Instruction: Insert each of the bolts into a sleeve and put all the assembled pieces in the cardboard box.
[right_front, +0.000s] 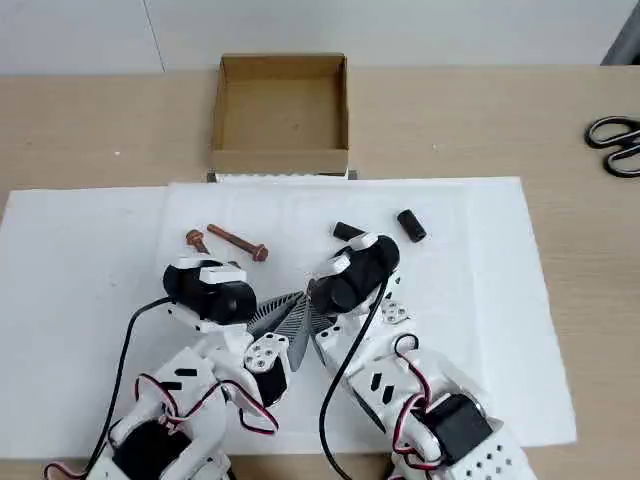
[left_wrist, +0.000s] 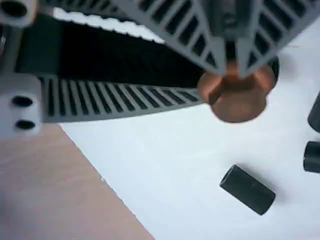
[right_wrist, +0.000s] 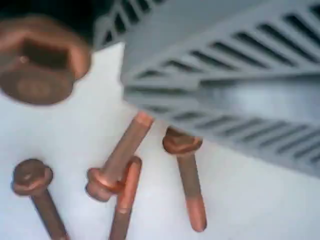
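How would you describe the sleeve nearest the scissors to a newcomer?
Find the cardboard box, then the white sheet in front of it. Two black sleeves lie on the sheet near the box's corner. The sleeve is the one on the scissors side, lying clear, while the other sleeve is tucked beside an arm.

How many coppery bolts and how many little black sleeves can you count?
Bolts: 5. Four lie on the paper, and one is held by the left pincer.
Sleeves: 4, three loose on the paper and one behind the held bolt's head; two are cut off at the view's edge.
Total: 9
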